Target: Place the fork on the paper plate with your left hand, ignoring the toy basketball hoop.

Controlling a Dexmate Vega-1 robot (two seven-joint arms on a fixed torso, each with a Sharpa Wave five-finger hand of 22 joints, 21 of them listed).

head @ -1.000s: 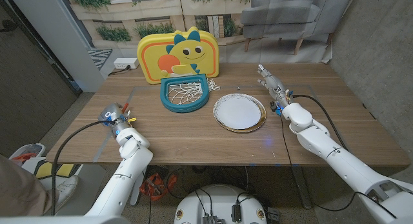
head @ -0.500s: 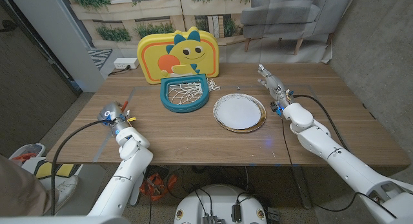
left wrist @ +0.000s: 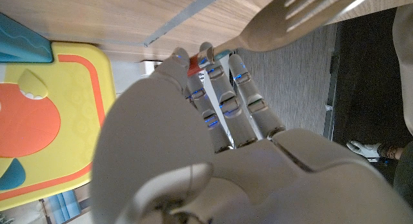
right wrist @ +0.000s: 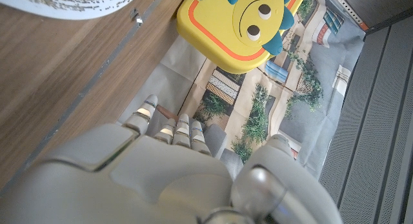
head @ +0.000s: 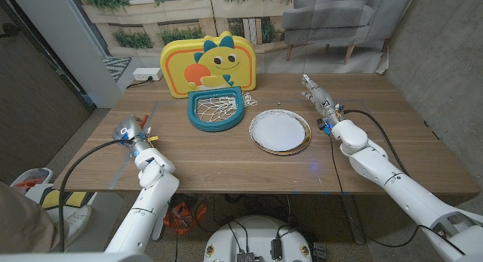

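The grip is what worries me. My left hand [left wrist: 213, 121] has the fork [left wrist: 293, 20] near its neck, pinched at the tips of my fingers [left wrist: 242, 79], with the tines well out beyond them. A hold at the fingertips lets the fork swivel or slip once I swing the arm. The toy basketball hoop [head: 216, 111] also sits between my fingers and the paper plate [head: 280, 131], so a low, straight carry could catch the tines in its net.

My left fingers are drawn together, clamped on the fork, the thumb [left wrist: 181, 62] pressing from one side; in the head view that hand [head: 130, 131] is at the table's [head: 226, 167] near left part, well apart from the plate. I judge the fork is lifted, though the wrist view cannot settle that.

My right hand [head: 317, 96] stands beside the plate's far edge, fingers straight and close together, holding nothing that I can see.
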